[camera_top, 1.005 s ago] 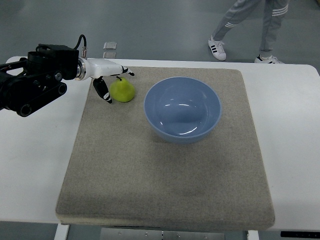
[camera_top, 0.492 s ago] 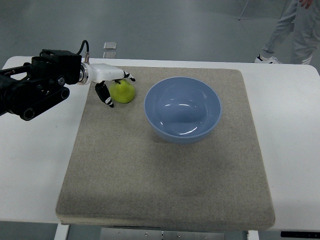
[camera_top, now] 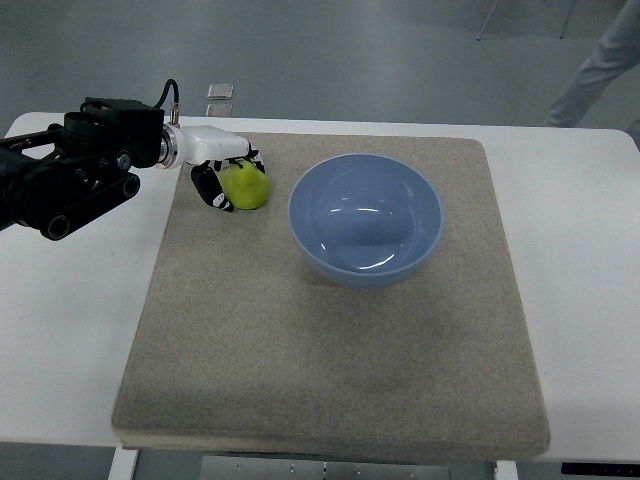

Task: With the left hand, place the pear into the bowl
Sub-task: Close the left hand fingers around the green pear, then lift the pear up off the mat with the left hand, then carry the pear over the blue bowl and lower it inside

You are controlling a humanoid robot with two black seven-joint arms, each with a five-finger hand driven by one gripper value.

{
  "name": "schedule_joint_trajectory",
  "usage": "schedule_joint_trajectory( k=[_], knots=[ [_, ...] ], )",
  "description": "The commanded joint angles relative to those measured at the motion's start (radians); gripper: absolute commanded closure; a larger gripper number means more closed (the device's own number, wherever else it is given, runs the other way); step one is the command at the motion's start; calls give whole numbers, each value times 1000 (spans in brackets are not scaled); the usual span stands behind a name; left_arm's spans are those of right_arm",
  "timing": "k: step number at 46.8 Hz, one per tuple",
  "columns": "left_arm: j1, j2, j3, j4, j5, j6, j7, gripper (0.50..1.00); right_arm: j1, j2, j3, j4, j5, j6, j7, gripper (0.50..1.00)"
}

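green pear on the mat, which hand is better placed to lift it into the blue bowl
Left. The left hand already has its fingers curled around the green pear, just left of the blue plastic bowl. No right arm is in view.

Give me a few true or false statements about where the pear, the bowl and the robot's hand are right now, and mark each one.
1. The pear lies inside the bowl. False: it sits on the mat, left of the bowl.
2. The bowl is blue and holds nothing. True.
3. The left hand has its fingers around the pear. True.
4. The right hand is reaching over the bowl. False: no right hand is in view.
5. The bowl stands on the bare white table. False: it stands on the mat.
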Motion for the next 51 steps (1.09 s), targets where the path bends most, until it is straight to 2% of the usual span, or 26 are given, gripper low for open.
schedule_joint_trajectory(
  k=[1,7,20,30,40,51],
  knots=[
    [-8,7,-2,-7,-10,0,0,1000,0,0,0,0,0,0,0,576],
    [-40,23,-4,-27,-19,-3,-2,1000,0,0,0,0,0,0,0,576],
    [-130,176,-5,-174,-146,-28,-6,1000,0,0,0,0,0,0,0,574],
    [-233,242,-12,-308,-274,-173,-6,1000,0,0,0,0,0,0,0,574],
    [-235,207,-8,-406,-272,-195,-2,1000,0,0,0,0,0,0,0,574],
    [-213,57,-2,-385,-226,-183,24,1000,0,0,0,0,0,0,0,576]
  ],
)
